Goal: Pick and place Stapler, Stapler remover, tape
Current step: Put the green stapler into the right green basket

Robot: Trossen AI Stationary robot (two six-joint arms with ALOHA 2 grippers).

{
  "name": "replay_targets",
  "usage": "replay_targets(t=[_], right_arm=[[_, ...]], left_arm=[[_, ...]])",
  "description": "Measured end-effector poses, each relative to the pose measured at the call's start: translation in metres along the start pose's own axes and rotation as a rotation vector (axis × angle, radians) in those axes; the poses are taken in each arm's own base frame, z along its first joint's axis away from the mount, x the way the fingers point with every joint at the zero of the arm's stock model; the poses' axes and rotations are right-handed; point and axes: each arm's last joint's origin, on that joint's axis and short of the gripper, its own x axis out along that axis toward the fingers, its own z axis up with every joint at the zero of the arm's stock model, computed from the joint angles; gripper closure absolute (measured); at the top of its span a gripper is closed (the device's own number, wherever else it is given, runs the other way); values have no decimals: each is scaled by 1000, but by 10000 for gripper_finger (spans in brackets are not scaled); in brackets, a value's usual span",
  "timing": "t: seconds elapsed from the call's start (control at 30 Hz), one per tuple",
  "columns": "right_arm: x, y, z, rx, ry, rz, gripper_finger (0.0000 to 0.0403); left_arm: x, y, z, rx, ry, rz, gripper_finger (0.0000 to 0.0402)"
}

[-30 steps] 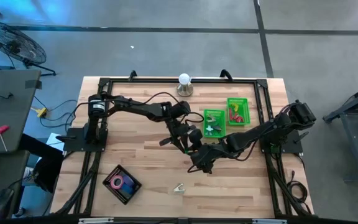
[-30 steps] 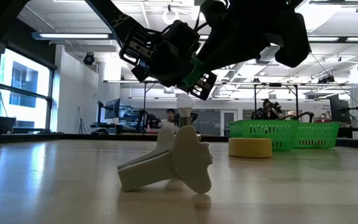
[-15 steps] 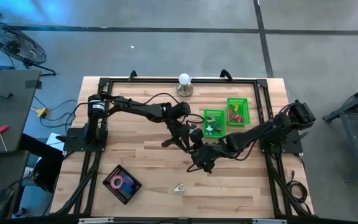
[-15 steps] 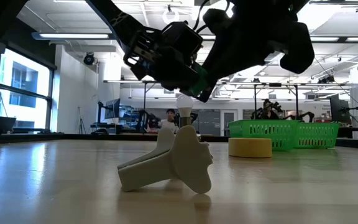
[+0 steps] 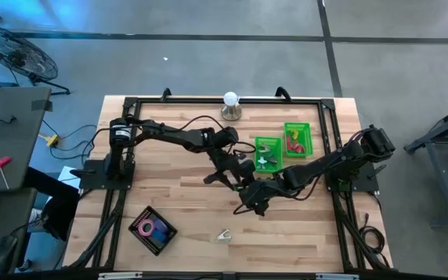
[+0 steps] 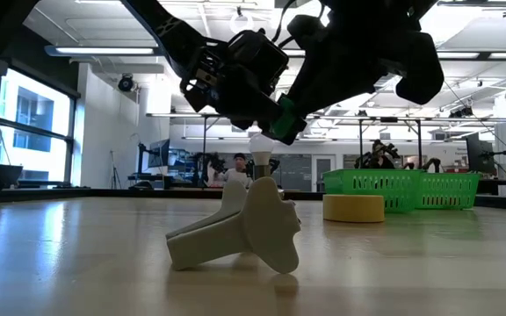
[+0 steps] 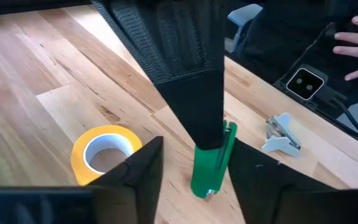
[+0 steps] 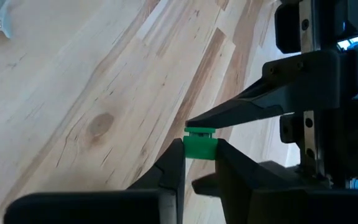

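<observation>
You are in the middle of a hand-off. The small green stapler (image 7: 209,171) hangs in the air over the middle of the table (image 5: 177,187), and both claws meet there.

Your right gripper (image 8: 199,149) is squeezed tight on one end of the stapler, so that claw has it. Your left gripper (image 7: 194,146) is spread apart. One finger stands on each side of the stapler, with a clear gap only on the left side in the left wrist view. From the right wrist view, one left fingertip (image 8: 194,119) looks like it touches the stapler's end, but I cannot tell for sure.

I think the next move is to back your left arm straight away, so its fingers do not bump the stapler. Then swing your right arm to the green bins (image 5: 297,138) near the right edge of the table and let go there.

More is left to do. The white staple remover (image 5: 223,235) lies near the front edge. A yellow tape roll (image 7: 104,152) sits on the wood just beside the claws.
</observation>
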Motion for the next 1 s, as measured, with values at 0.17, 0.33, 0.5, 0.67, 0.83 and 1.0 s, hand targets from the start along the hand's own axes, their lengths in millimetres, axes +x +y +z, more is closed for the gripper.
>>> replay_targets(t=[0.17, 0.33, 0.5, 0.67, 0.83, 1.0], right_arm=[[0, -1, 1, 3, -7, -3, 349], [-1, -1, 2, 4, -7, -4, 349], [-1, -1, 1, 6, -4, -2, 349], [-1, -1, 1, 5, -2, -2, 349], [-1, -1, 1, 3, 6, -9, 349], [-1, 0, -2, 15, 46, -30, 349]], left_arm=[[0, -1, 0, 37, -19, -38, 190], [0, -1, 0, 60, -27, -53, 170], [0, -1, 1, 59, -27, -55, 168], [0, -2, 1, 58, -29, -59, 167], [0, -1, 0, 53, -21, -49, 167], [-12, -4, 9, 44, 13, 19, 167]])
